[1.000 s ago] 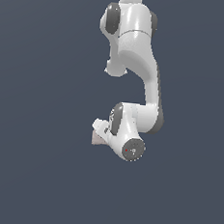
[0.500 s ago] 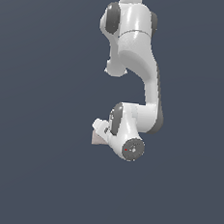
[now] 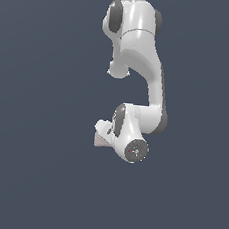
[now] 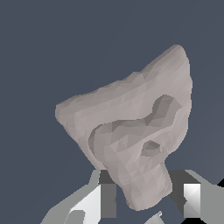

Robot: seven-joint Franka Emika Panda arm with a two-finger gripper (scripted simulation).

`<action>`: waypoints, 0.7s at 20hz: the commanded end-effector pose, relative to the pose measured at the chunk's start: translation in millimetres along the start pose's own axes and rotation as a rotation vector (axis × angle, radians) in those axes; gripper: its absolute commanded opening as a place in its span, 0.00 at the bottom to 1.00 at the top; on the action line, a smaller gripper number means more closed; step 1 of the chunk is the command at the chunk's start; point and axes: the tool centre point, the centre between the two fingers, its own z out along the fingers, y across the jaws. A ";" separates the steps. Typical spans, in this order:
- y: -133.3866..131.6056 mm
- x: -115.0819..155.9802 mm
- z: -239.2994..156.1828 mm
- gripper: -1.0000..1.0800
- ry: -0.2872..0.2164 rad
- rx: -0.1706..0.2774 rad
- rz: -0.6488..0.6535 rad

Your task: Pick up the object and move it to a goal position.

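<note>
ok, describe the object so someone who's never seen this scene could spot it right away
Follow the white arm down to its lowest, bulky end. The object pokes out from under that end, toward the exterior view's left. It is the only pinkish-grey thing there: a rough, faceted, stone-like lump with a narrow foot between the fingers.

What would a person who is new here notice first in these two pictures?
In the wrist view, a pale pinkish-grey stone fills most of the picture, its narrow end between the fingers of the hand. In the exterior view, the white arm hangs against a plain dark background.
</note>
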 end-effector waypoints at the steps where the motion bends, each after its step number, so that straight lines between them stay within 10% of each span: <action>1: 2.2 -4.4 -1.5 0.00 0.001 0.000 0.000; 14: 29.8 -60.8 -18.1 0.00 0.000 0.001 -0.001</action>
